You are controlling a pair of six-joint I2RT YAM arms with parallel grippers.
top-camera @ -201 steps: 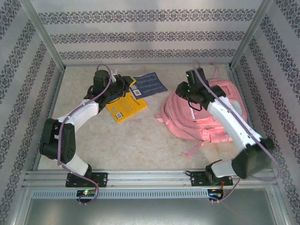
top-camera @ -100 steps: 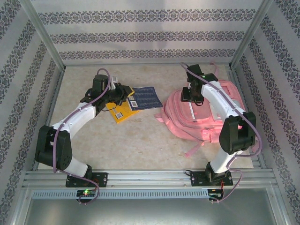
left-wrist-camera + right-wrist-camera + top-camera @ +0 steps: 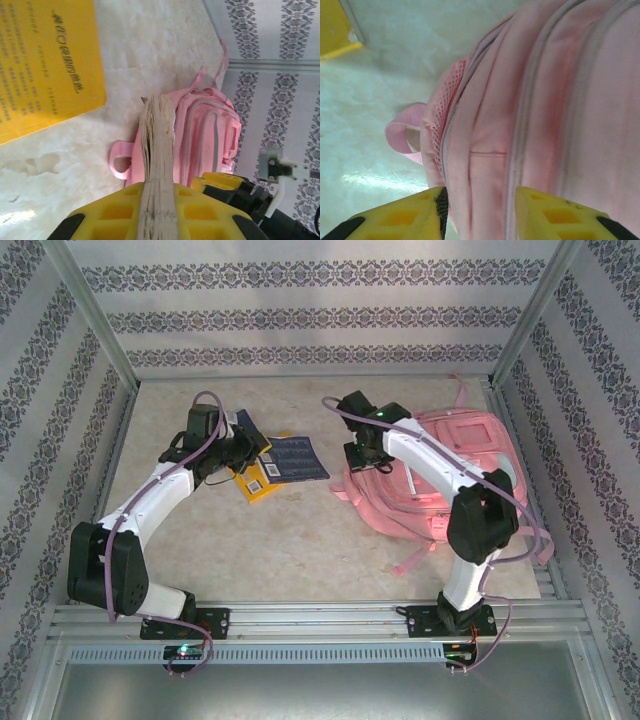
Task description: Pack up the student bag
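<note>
The student bag (image 3: 440,490) lies flat at the right of the table, pink, with a pale strip showing in the left wrist view (image 3: 215,135). My right gripper (image 3: 362,455) is at its left end. Its yellow pads (image 3: 479,192) stand on either side of a thick fold of the bag's fabric (image 3: 545,100) beside a zipper, closing on it. My left gripper (image 3: 255,448) is shut on a blue-covered book (image 3: 300,455). The book's page edges (image 3: 157,140) stand up between the pads (image 3: 159,182), pointing toward the bag.
A yellow book (image 3: 255,483) lies on the table under and just left of the blue one (image 3: 45,65). A pink carry loop (image 3: 402,135) and loose straps (image 3: 415,560) trail off the bag. Metal frame rails and patterned walls close in the table.
The right gripper swept left across the bag from its far top to its left end. The left gripper carried the blue book nearer and a little left, over the yellow book.
</note>
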